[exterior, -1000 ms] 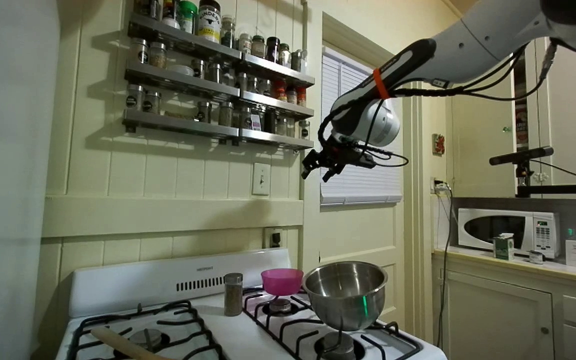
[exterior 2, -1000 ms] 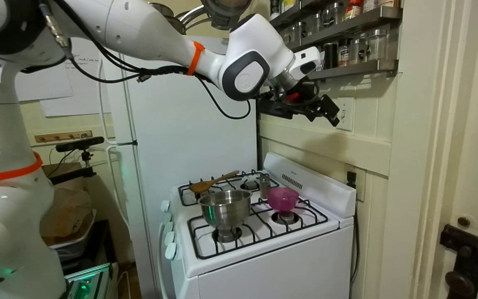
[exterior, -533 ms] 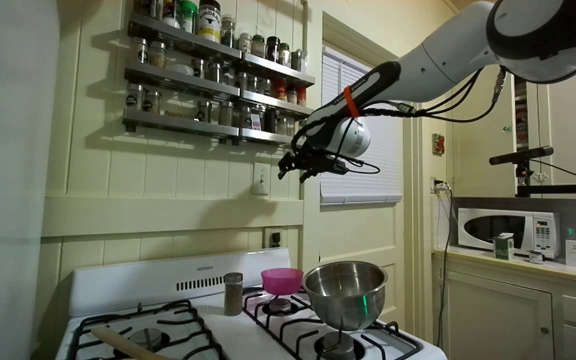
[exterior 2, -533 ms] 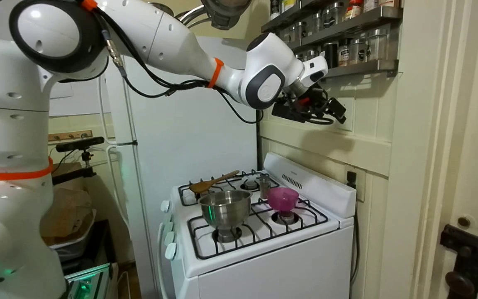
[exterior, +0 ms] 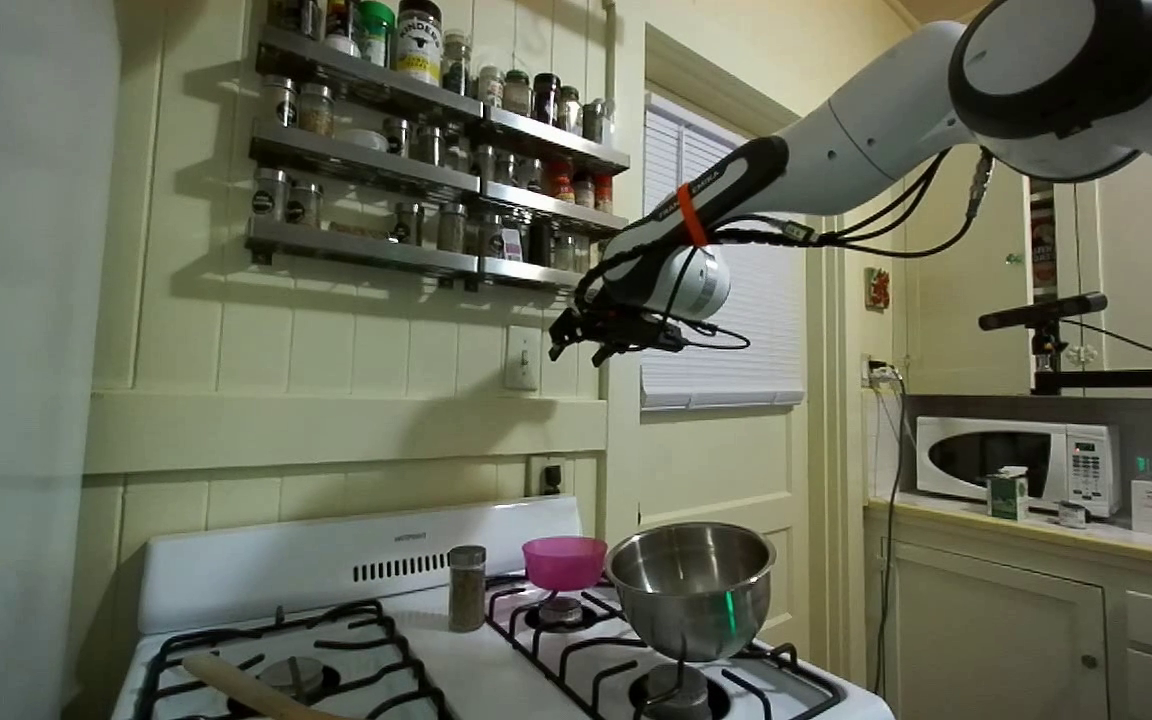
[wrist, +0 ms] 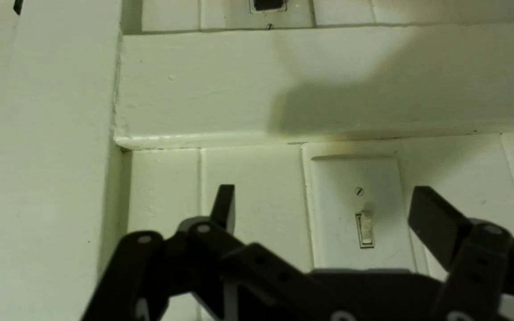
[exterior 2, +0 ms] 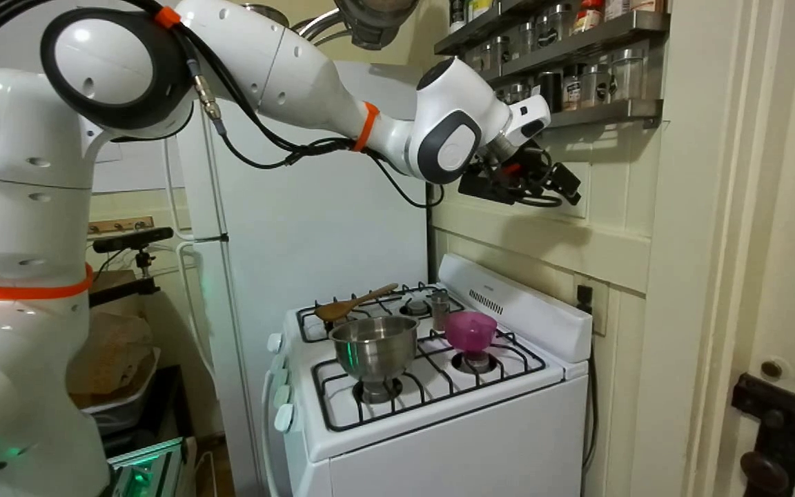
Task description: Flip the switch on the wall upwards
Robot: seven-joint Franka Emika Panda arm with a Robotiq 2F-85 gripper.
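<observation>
One cream switch (exterior: 523, 358) with pale toggle (wrist: 366, 228), set on the cream-yellow wall (exterior: 336, 350) above the trim ledge (exterior: 336, 432) and below the steel spice shelves (exterior: 366, 252); one black claw (wrist: 324, 191) near the switch, fingers (wrist: 225, 205) spread well apart.

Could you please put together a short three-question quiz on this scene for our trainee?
1. What colour is the smaller bowl on the stove? A) blue B) pink C) yellow
2. True or false: in the wrist view, the fingers stand apart, gripping nothing.
3. Fill in the blank: in an exterior view, the switch is set in the wall, ____ the spice shelves.

Key: 1. B, pink. 2. True. 3. Below.
</observation>
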